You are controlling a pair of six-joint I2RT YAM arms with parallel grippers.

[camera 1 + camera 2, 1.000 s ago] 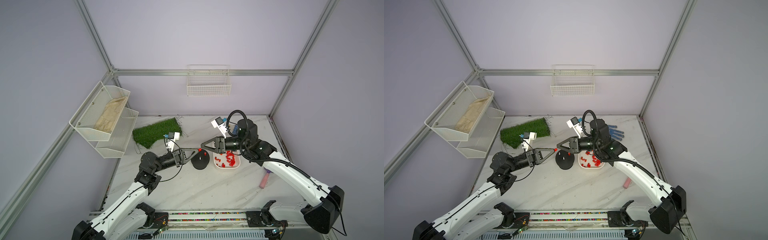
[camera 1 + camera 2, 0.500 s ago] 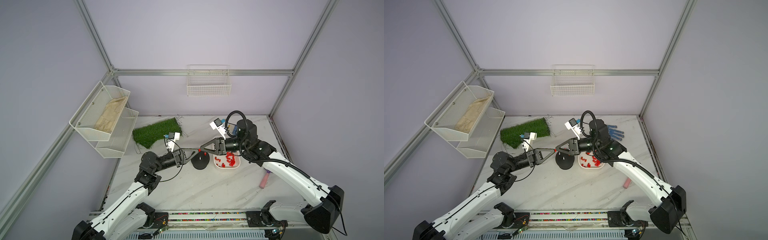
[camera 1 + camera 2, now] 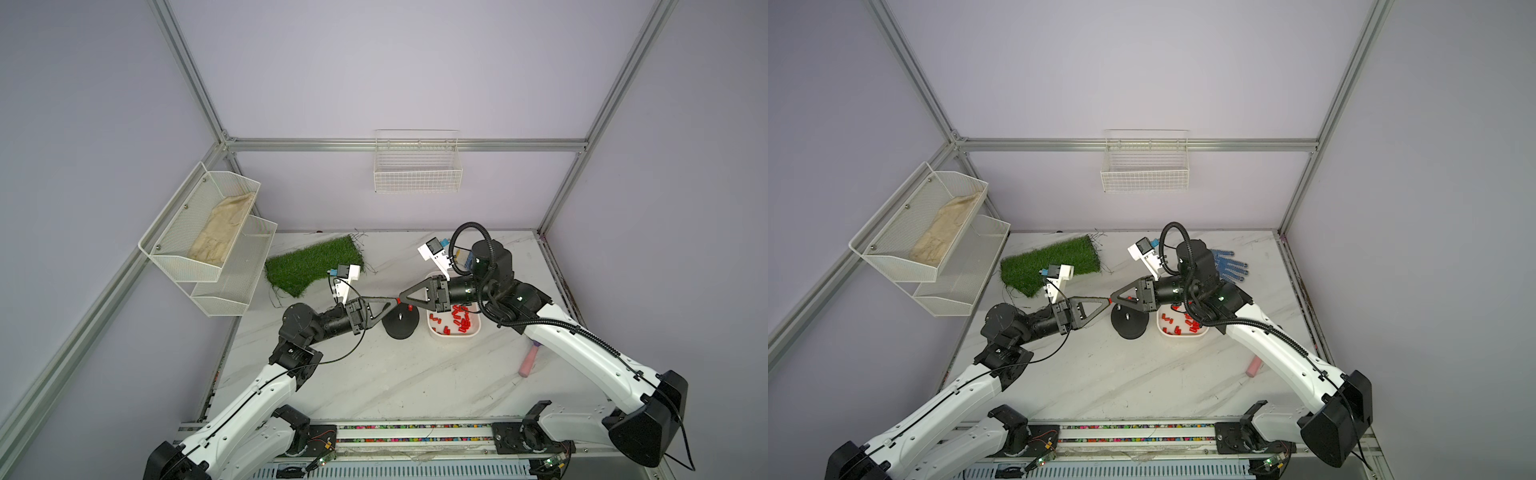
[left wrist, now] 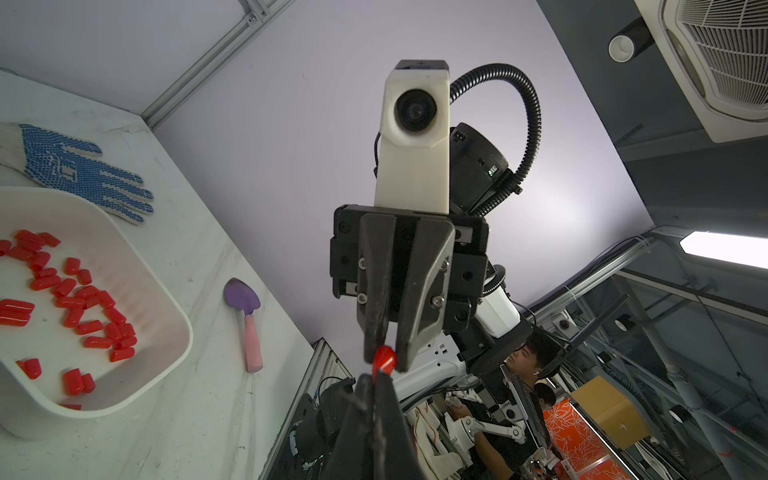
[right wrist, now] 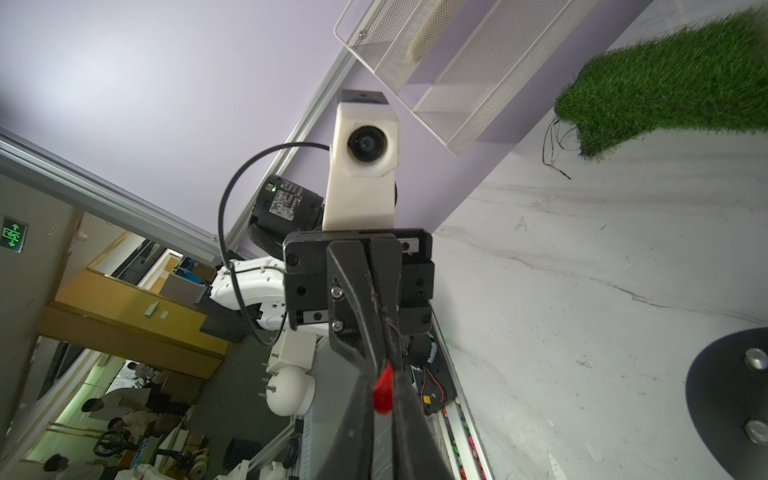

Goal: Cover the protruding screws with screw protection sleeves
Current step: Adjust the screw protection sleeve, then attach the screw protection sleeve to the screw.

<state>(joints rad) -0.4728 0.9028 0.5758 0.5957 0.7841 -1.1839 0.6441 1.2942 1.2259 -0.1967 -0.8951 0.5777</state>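
In both top views the left gripper [image 3: 394,300] and the right gripper [image 3: 402,298] met tip to tip in the air, high above the black base [image 3: 401,330] on the table [image 3: 374,386]. In a top view the red cap [image 3: 1109,300] was a tiny red dot right where the two tips met. Silver screws [image 3: 400,316] stood up on top of the base. A white tray [image 3: 454,336] sat just beside the base, under the right arm, with lots of loose red caps [image 3: 459,320] in it. A pink spade [image 3: 528,363] lay well apart, near the right arm.

In the left wrist view the right gripper [image 4: 384,360] faced the camera. Its two fingers were almost together, with the red cap [image 4: 383,357] between them, touching it on both sides. The left gripper [image 4: 374,380] was closed tight and pinched the other end of the cap. A blue glove [image 4: 83,174] lay past the tray [image 4: 187,332].

In the right wrist view the left gripper [image 5: 383,365] faced the camera with its fingers pressed together. The red cap [image 5: 383,392] stuck out of its tip and sat between the fingers of the right gripper [image 5: 382,399]. Two screws [image 5: 755,359] stood bare on the base [image 5: 723,399], down on the table to one side of the cap. A green grass mat [image 5: 665,75] lay farther off
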